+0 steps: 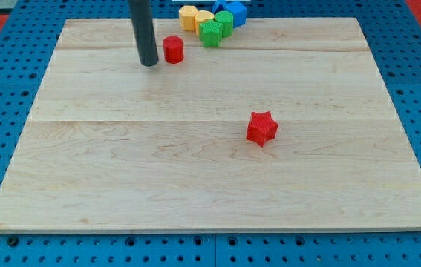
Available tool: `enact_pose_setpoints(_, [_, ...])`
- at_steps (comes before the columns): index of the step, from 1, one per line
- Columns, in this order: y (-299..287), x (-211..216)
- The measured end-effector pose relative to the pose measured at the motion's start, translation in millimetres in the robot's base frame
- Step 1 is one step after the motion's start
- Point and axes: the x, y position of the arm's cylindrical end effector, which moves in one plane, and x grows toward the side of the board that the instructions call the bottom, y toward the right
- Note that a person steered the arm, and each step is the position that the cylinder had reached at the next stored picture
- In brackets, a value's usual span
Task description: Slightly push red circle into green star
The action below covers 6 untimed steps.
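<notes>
The red circle (173, 49), a short red cylinder, stands on the wooden board near the view's top, left of centre. My tip (148, 64) rests just to its left, a small gap apart. The green star (210, 34) sits up and to the right of the red circle, at the board's top edge, with a gap between the two. A second green block (224, 22) touches the green star's upper right.
Two yellow blocks (188, 16) (203, 20) and blue blocks (234, 12) cluster with the green ones at the top edge. A red star (261, 128) lies right of centre. The board (121, 185) sits on a blue pegboard.
</notes>
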Motion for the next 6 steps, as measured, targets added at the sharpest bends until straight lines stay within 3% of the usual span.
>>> enact_pose_setpoints(3, [64.7,-7.6])
enact_pose_setpoints(6, [99.2,-55.6])
